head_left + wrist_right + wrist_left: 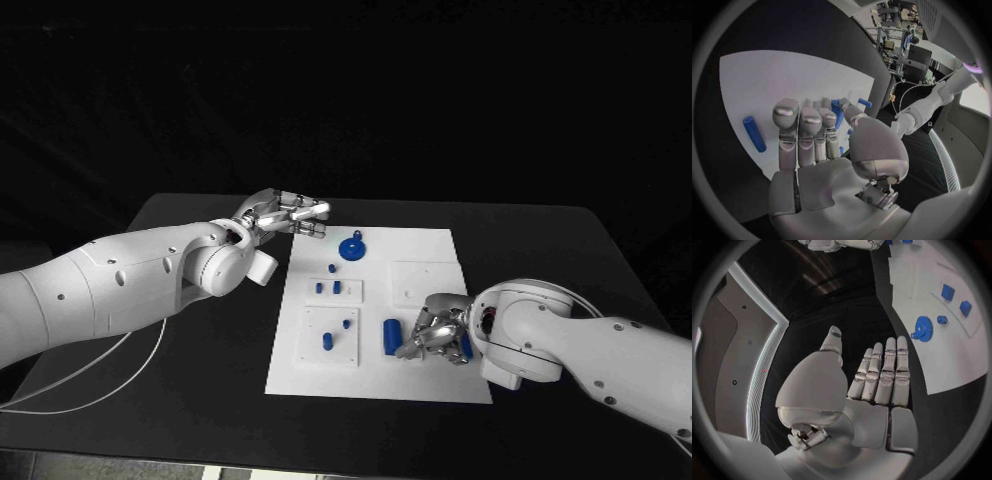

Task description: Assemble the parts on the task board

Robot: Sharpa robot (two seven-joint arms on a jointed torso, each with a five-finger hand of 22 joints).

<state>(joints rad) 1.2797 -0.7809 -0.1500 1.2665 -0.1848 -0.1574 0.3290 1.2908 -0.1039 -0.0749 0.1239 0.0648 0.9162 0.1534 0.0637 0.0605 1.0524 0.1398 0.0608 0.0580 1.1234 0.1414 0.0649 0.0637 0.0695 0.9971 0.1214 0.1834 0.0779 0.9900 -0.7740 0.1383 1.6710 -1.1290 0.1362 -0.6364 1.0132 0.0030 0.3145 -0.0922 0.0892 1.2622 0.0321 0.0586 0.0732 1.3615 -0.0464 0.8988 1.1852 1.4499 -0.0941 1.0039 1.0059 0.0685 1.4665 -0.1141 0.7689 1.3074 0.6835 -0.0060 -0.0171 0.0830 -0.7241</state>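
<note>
The white task board (433,250) lies in the middle of the black table. On it are a blue gear (353,247), small blue blocks (329,288) in a raised plate, two blue pegs (338,332) and a loose blue cylinder (392,336). My right hand (440,330) sits low over the board's right side, just right of the cylinder (754,133). It holds nothing. My left hand (281,215) hovers off the board's far left corner with straight fingers (886,370), holding nothing. The gear (923,329) lies ahead of it.
A square raised plate (426,277) sits on the board right of the blocks. White cables (101,375) trail over the table's left edge. Bare black table (202,350) surrounds the board.
</note>
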